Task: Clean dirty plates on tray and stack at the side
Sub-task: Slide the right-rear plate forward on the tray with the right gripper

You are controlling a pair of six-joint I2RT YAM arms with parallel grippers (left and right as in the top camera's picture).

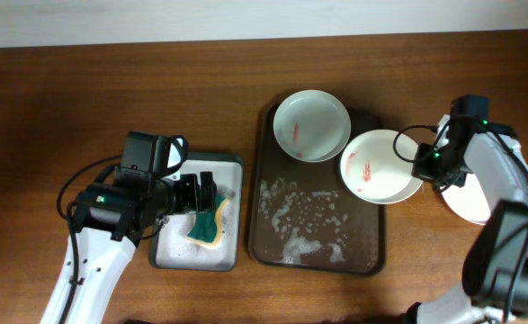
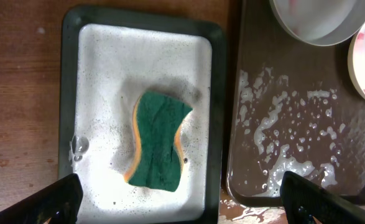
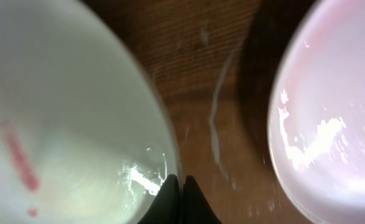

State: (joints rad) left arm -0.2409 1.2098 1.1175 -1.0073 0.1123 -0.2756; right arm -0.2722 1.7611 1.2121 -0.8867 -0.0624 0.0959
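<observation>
The dark brown tray holds soapy foam. A mint-green plate with a faint red smear lies on its far end. A white plate with red smears overlaps the tray's right rim. My right gripper is shut on that plate's right rim, as the right wrist view shows. A pinkish plate lies on the table to the right, partly under the right arm; it also shows in the right wrist view. My left gripper is open and empty above a green-and-yellow sponge.
The sponge lies in a small black tray with a wet white lining, left of the brown tray. Spilled foam wets the table by the brown tray's near left corner. The brown tray's near left corner shows in the left wrist view.
</observation>
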